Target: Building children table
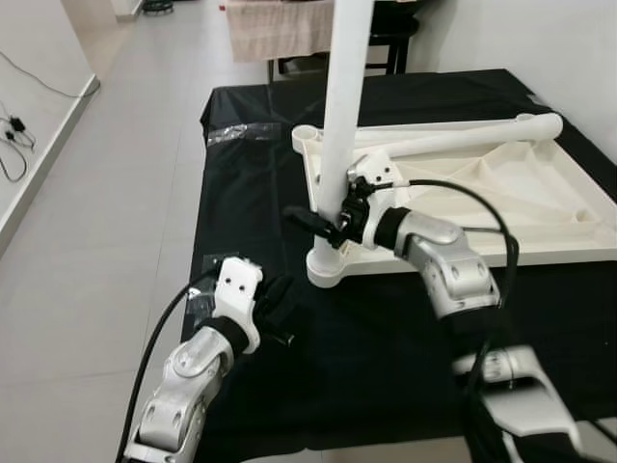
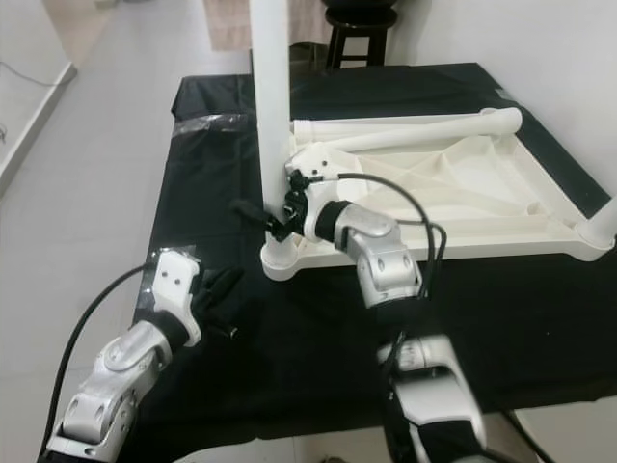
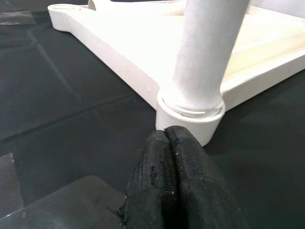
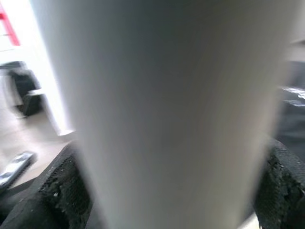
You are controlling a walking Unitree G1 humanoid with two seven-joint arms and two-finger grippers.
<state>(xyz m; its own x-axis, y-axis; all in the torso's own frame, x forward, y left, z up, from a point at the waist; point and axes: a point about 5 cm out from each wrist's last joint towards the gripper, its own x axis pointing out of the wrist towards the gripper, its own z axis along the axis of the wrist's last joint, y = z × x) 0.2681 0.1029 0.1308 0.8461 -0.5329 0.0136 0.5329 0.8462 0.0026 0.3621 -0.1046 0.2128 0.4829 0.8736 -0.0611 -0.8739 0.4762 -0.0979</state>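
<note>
Gripping the upright leg [image 1: 342,116] at the tabletop's [image 1: 540,207] corner, right pincer [image 1: 333,220]; left pincer [image 1: 280,307] closed, beside.

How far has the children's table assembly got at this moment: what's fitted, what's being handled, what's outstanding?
Done: the tabletop lies upside down on the black cloth. In hand: one upright leg stands in the near corner socket, with the right pincer closed around it; whether it is fully seated cannot be told. The left pincer rests shut near that socket. Left: a second leg lies loose across the tabletop, and the far corner socket is empty.
</note>
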